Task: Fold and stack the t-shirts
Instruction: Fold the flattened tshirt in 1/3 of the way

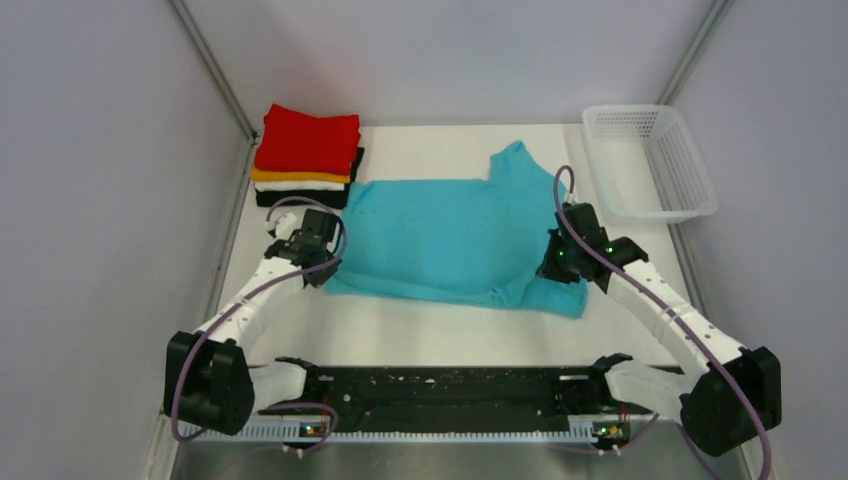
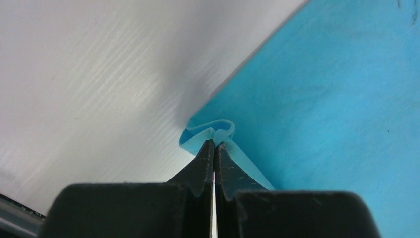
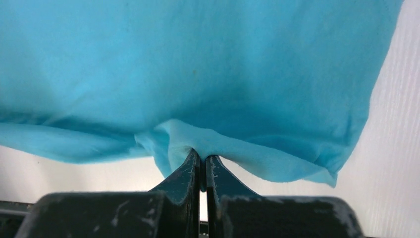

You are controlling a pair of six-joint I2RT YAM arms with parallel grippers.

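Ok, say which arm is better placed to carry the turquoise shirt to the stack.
Left, probably: the left end effector pinches the turquoise shirt at the front corner on the side nearest the folded stack; the right end effector grips the opposite side.

A flat white tabletop (image 1: pixel 440 335) with a faint streaked grain forms the floor of a booth. Plain pale grey wall panels (image 1: pixel 90 200) close it in at left, back and right, meeting at slanting grey metal struts (image 1: pixel 212 75). The light is soft and even.

Turq. tee (image 1: pixel 450 235), red-topped stack (image 1: pixel 308 140), wht basket (image 1: pixel 688 172)
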